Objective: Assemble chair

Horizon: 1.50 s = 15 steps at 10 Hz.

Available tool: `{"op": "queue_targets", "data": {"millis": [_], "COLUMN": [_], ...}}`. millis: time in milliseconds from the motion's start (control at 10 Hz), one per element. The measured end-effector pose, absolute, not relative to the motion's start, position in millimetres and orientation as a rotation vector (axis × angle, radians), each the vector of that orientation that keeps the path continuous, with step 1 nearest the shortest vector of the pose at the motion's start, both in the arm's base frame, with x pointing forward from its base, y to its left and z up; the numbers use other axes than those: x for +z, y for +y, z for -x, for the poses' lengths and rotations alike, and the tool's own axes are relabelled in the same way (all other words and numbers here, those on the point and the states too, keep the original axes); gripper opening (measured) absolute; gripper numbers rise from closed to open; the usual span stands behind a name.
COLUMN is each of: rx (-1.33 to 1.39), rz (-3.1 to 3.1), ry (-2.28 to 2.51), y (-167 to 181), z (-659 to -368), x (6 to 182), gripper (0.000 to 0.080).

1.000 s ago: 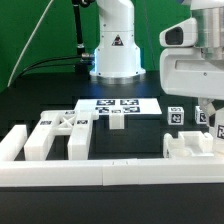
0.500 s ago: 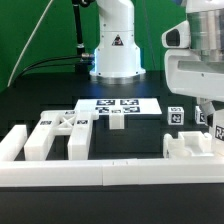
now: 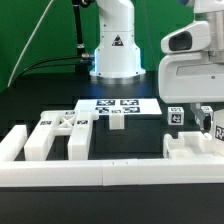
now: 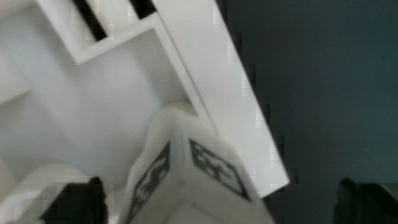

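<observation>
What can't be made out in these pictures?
Exterior view: the tagged block at the exterior view's right, cut by the edge.
Exterior view: the gripper, its jaws too small to judge.
Wrist view: the chair piece, blurred by closeness; tags unreadable, outline cut by the frame.

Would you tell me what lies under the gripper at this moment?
Under the open gripper sit a white barred chair piece and a tagged block. Whether they touch cannot be told. The table beneath them is covered.
</observation>
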State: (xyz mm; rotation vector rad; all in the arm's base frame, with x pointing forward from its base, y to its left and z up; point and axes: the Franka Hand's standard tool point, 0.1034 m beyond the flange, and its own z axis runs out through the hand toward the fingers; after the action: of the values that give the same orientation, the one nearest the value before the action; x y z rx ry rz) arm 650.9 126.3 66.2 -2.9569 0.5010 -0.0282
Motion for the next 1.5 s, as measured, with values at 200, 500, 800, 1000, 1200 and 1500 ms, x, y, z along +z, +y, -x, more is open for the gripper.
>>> {"op": "queue_targets", "data": {"millis": [200,500,800,1000,1200,1500], "rx": [-0.037,-0.084,-0.091,-0.090,-0.086,-0.069], "rz": [2.977,3.056,3.025,3.037,3.062,3.086], "ry": [0.368,-0.435,-0.690,-0.626,-0.469,0.083], "y": [125.6,120.1,117.4,117.4,117.6,116.1], "z": [-650.9,-653.3,-654.3,-654.3,-654.1,-653.9], "x": [66.0,67.6,68.2,68.1,68.0,67.4], "gripper": [0.0649,0.0649,0.0649,0.0386,0.0285,0.0285]}}
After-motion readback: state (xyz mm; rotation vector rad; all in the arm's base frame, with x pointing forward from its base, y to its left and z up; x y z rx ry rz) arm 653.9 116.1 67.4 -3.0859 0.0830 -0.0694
